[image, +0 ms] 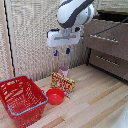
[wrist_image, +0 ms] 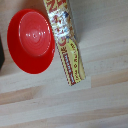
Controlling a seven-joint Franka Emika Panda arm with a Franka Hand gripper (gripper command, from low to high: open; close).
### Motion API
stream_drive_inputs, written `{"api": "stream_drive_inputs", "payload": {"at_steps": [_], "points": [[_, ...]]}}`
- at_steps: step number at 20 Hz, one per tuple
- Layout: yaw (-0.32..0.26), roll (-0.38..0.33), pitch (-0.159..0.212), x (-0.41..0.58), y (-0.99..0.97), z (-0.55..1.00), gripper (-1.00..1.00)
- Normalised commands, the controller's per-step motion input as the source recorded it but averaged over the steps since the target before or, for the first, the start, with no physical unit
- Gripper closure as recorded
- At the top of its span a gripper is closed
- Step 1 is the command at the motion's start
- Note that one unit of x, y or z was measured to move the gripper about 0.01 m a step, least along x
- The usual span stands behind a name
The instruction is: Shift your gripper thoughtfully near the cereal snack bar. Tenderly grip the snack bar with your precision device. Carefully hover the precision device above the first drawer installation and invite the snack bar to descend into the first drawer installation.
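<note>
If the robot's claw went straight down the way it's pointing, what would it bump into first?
Probably the yellow-orange and red snack bar packet, which stands on edge under the open white claw with dark blue tips. The round red bowl sits right beside it, and depth is hard to judge.

the yellow-orange and red cereal snack bar (image: 62,83) (wrist_image: 66,45) stands on its long edge on the wooden floor, and the first drawer installation (image: 107,39) appears open.
</note>
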Motion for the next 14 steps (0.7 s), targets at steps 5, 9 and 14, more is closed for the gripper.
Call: {"api": "stream_drive_inputs", "payload": {"at_steps": [5, 9, 14], "points": [[0.0, 0.0, 0.0, 0.0, 0.0, -0.4, -1.0], [0.0, 0.0, 0.0, 0.0, 0.0, -0.44, -1.0], [0.0, -0.01, 0.0, -0.001, 0.02, -0.4, -1.0]]}}
